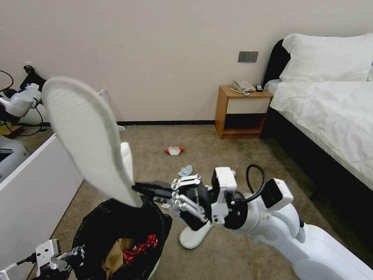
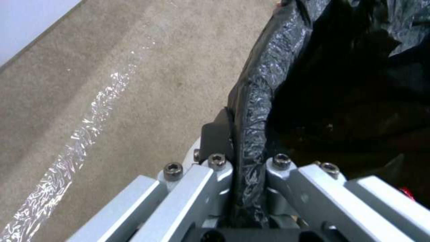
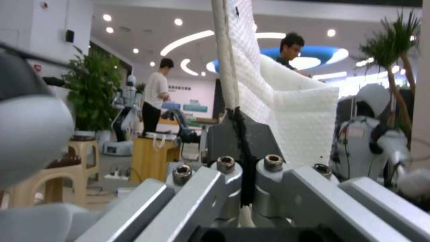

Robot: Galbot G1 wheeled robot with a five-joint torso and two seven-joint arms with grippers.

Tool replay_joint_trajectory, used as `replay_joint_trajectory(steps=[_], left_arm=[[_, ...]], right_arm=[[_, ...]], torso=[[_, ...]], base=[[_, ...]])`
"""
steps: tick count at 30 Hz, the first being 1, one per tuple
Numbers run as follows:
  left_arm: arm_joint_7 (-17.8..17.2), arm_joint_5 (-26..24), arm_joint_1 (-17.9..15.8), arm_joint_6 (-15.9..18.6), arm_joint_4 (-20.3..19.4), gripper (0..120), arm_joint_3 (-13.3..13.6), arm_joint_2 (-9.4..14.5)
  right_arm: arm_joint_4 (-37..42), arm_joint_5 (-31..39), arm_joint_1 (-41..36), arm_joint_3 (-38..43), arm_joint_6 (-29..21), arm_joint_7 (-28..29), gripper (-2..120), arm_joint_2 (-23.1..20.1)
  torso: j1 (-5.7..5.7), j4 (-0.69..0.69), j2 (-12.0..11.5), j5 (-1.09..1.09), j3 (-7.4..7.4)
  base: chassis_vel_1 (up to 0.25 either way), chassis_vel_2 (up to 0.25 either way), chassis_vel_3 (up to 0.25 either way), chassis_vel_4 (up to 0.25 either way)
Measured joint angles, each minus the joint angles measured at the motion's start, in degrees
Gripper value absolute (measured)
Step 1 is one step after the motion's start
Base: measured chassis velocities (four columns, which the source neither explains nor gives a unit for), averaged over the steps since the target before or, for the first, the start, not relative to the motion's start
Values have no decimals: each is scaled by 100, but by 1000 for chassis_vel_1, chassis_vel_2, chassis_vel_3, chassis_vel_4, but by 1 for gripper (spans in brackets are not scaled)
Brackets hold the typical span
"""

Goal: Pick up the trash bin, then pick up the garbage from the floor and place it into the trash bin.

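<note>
The trash bin point(image 1: 116, 229) is cut off by the bottom edge of the head view. The held white slipper point(image 1: 87, 136) hides part of its rim. 1 more slipper point(image 1: 194, 235) lies half hidden behind the right gripper point(image 1: 142, 189).

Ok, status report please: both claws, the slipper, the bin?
Right claw shut on white fabric slipper, above black-lined white bin. Left claw shut on bin rim. Second white slipper on beige carpet. Nothing blocking.

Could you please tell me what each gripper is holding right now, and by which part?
The right gripper pinches a white slipper by its sole's edge; the left gripper clamps the trash bin by its bag-lined rim.
</note>
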Motion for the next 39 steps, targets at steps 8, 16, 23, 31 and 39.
replay_joint_trajectory(steps=[8, 16, 23, 31, 39], left_arm=[[-5, -2, 14, 0, 0, 3, -20, 23], [-8, -18, 9, 0, 0, 3, -26, 44], [-10, -36, 12, 0, 0, 3, -20, 30], [-10, -41, 25, 2, 0, 3, -13, 13], [-10, -41, 24, 3, 0, 3, -4, 1]], right_arm=[[-260, -336, -296, -107, 99, 5, 0, -173], [-300, -534, -635, -65, 143, -1, 0, -328], [-329, -600, -749, -49, 156, -1, 0, -369], [-351, -678, -863, -96, 156, 1, 0, -387], [-353, -711, -919, -81, 171, 2, 0, -417]], torso=[[0, 0, 0, 0, 0], [0, 0, 0, 0, 0], [0, 0, 0, 1, 0], [0, 0, 0, 0, 0], [0, 0, 0, 0, 0]], base=[[0, 0, 0, 0], [0, 0, 0, 0], [0, 0, 0, 0], [0, 0, 0, 0], [0, 0, 0, 0]])
